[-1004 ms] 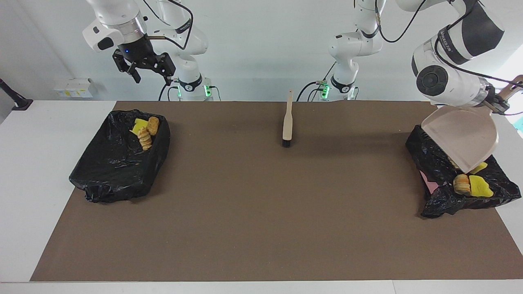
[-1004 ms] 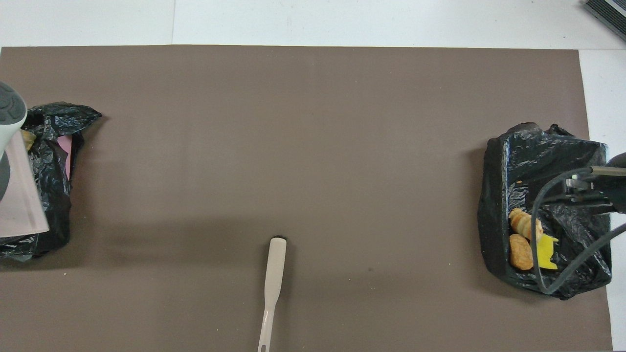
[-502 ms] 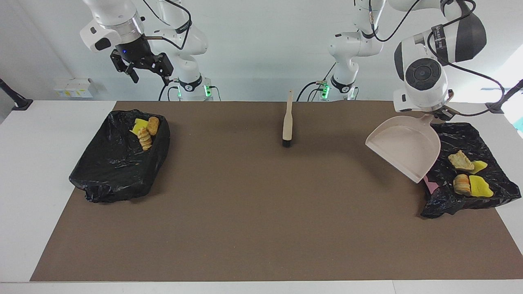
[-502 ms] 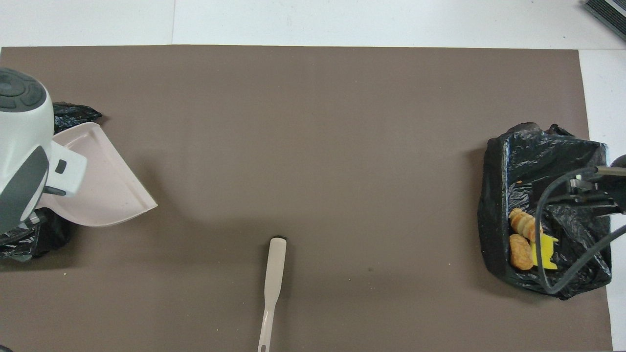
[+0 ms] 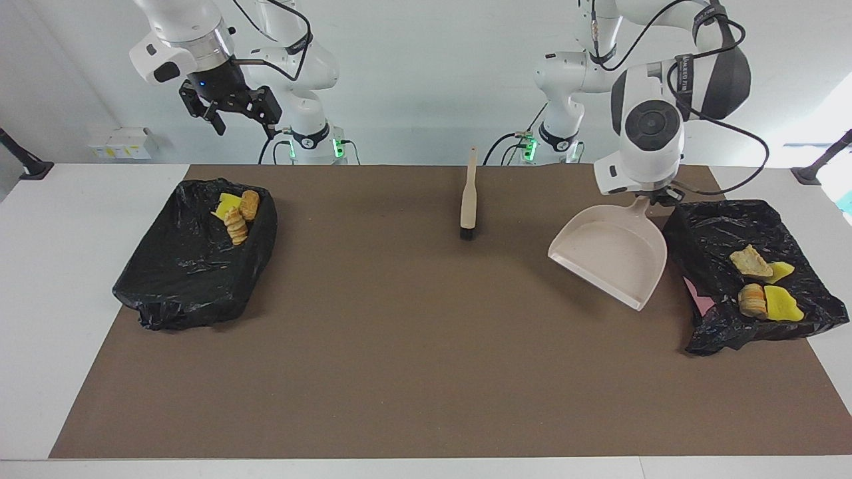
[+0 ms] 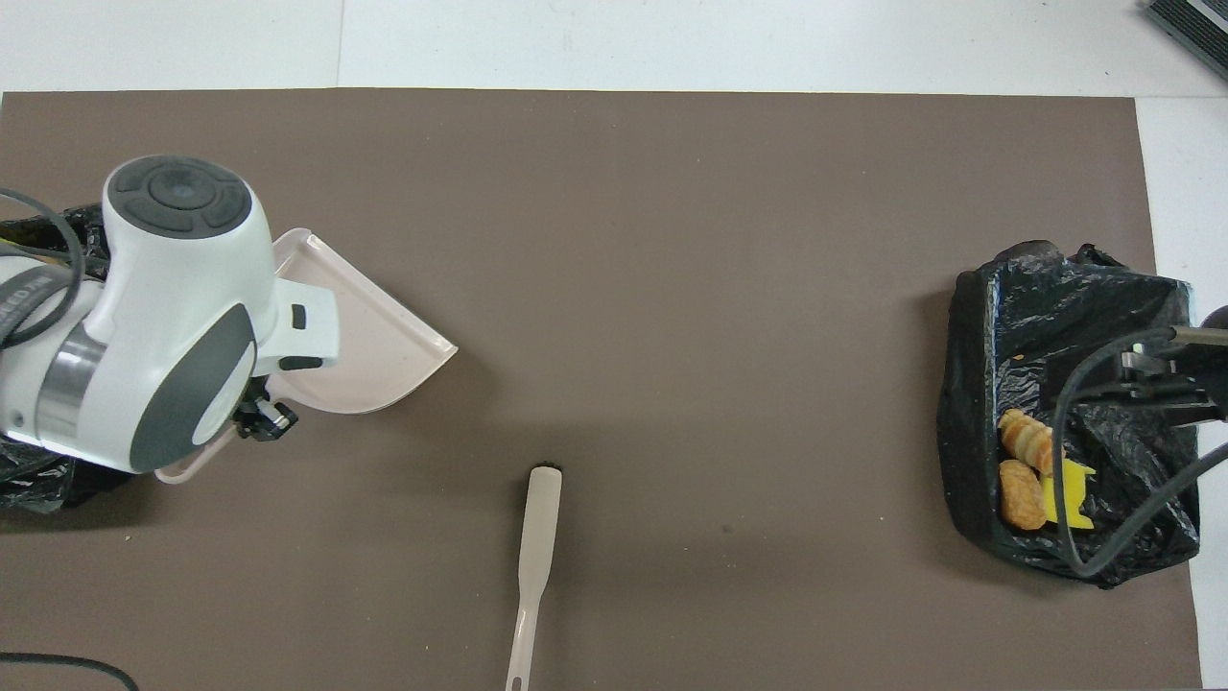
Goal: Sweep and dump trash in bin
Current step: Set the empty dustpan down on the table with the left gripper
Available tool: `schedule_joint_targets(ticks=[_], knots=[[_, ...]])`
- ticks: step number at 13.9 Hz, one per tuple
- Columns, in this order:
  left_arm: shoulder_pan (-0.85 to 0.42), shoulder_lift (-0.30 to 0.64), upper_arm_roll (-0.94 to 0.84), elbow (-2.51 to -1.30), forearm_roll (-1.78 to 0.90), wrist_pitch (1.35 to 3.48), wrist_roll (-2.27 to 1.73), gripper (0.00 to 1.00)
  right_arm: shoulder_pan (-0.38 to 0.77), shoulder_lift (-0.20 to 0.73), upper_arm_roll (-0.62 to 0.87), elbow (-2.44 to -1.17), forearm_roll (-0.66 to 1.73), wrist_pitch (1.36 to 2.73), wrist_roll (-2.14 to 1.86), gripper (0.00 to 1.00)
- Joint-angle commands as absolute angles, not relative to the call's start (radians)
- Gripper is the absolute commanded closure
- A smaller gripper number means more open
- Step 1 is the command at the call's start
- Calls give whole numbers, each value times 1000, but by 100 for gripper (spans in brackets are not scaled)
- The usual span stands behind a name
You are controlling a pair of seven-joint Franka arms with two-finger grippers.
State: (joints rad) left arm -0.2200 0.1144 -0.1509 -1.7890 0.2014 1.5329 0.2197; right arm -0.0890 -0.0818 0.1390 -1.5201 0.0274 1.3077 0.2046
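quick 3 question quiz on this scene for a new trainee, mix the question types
1. True or false: the dustpan held by the left gripper has trash in it.
2. Which bin holds more trash? A. the bin at the left arm's end B. the bin at the right arm's end
3. Fill in: the brush lies on the ___, untouched.

Key
1. False: the pan is empty.
2. A: four pieces against three.
3. The brown mat. The right gripper waits open, over its bin.

left end effector raised, clamped shut | right end effector raised, fingers apart, waiting
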Motion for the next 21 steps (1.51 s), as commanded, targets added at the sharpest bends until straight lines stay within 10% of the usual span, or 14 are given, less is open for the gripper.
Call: schedule_joint_targets(ticks=[1, 14, 16, 21], knots=[[-282, 135, -130, -1786, 109, 1616, 70, 100, -112, -101, 143, -1539, 43, 1292, 167, 0], [-515, 406, -129, -1677, -64, 1968, -471, 100, -112, -104, 129, -1539, 41, 1278, 166, 0], [-514, 403, -127, -1663, -51, 1960, -466, 1, -112, -104, 129, -1539, 43, 1276, 166, 0], [-419, 333, -117, -1667, -51, 1922, -394, 0, -112, -109, 109, -1540, 41, 1250, 166, 0]])
